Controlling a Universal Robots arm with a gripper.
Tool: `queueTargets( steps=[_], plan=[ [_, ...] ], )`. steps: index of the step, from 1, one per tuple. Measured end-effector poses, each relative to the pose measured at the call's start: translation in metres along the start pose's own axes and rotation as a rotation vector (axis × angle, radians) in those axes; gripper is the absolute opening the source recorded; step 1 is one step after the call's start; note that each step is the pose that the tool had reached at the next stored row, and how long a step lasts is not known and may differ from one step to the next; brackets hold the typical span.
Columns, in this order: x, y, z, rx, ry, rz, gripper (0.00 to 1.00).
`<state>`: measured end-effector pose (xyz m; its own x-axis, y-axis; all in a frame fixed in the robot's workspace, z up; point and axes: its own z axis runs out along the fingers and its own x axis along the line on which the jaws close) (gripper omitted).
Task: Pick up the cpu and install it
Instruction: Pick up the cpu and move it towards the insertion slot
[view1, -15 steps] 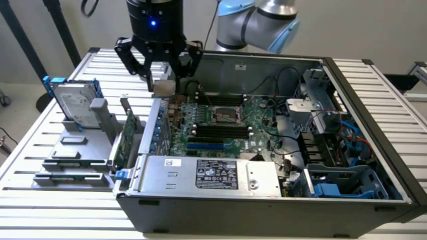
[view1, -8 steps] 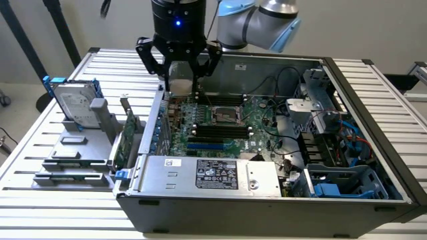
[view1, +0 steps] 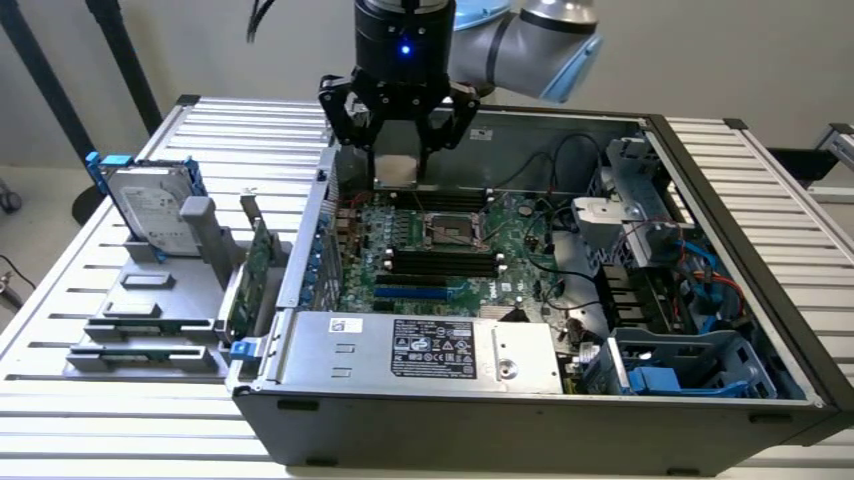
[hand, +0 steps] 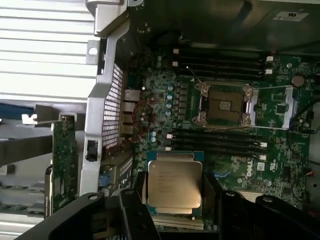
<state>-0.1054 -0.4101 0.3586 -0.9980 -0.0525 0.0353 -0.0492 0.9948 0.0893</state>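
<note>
Wrist view | gripper (hand: 174, 202) clamped on cpu (hand: 175, 182) over mobo (hand: 165, 100) | sides hid by fingers (hand: 132, 210)

You had one cpu (hand: 175, 184) in the gripper (hand: 175, 199), one open socket (hand: 223, 104) just beyond it, one hard drive (view1: 150, 207) and one green card (view1: 262, 265) off to its side, and perhaps eight memory slots (hand: 217, 140).

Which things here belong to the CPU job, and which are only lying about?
Belong to the job: the cpu, held in the gripper; the empty socket on the motherboard.
Just lying about: hard drive; green circuit card; power supply.
</note>
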Motion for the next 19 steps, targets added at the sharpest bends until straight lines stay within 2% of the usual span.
queueTargets(
  steps=[10, 19],
  plan=[
    [-0.033, 0.0263, 0.0186, 0.0002, 0.0000, 0.000, 0.54],
    [-0.053, 0.0408, 0.0348, 0.0001, -0.0001, 0.000, 0.54]
  ],
)
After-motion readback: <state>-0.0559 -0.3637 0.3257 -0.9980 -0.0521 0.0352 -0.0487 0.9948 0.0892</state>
